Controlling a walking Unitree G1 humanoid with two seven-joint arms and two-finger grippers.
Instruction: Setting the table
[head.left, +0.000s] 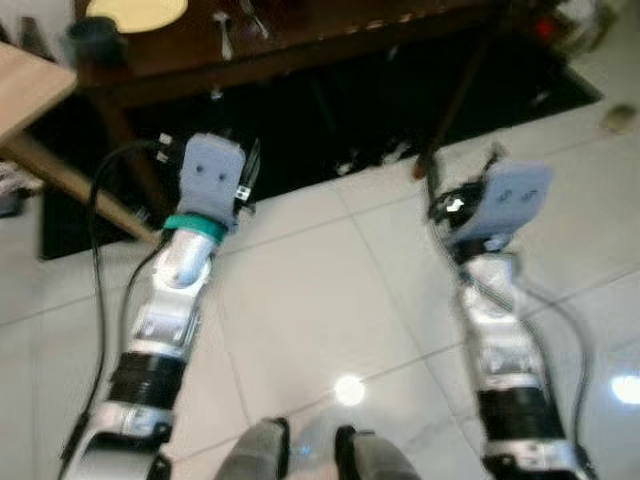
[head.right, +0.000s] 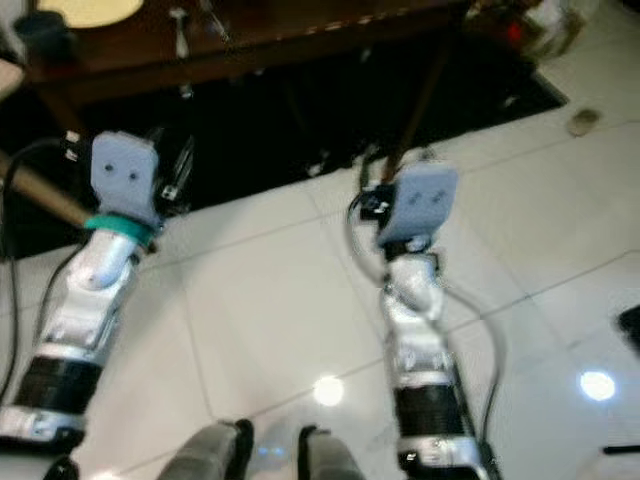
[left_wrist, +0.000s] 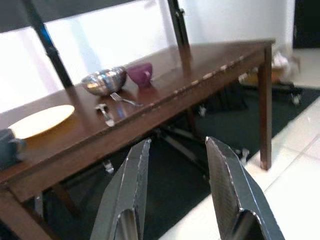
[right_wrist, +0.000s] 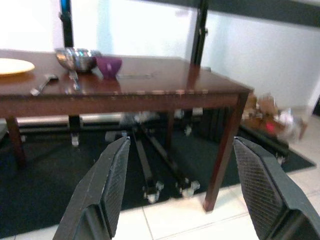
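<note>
A dark wooden table (left_wrist: 200, 65) stands ahead of me on a black rug. On it lie a yellow plate (left_wrist: 40, 120), a steel bowl (left_wrist: 103, 81), a purple cup (left_wrist: 139, 73), a spoon (left_wrist: 105, 114) and a fork (left_wrist: 122, 99); a dark mug (left_wrist: 10, 145) sits at its end. My left gripper (left_wrist: 175, 190) is open and empty, held short of the table edge. My right gripper (right_wrist: 182, 195) is open wide and empty, facing the table leg (right_wrist: 222, 150). Both arms (head.left: 175, 300) reach forward over the white tiles.
A lighter wooden table (head.left: 30, 100) juts in at my left. The wheeled feet of a rolling stand are under the dark table on the rug (head.left: 330, 120). Bags and clutter (right_wrist: 270, 117) lie beyond the table's right end. White tiled floor (head.left: 320, 290) lies under my arms.
</note>
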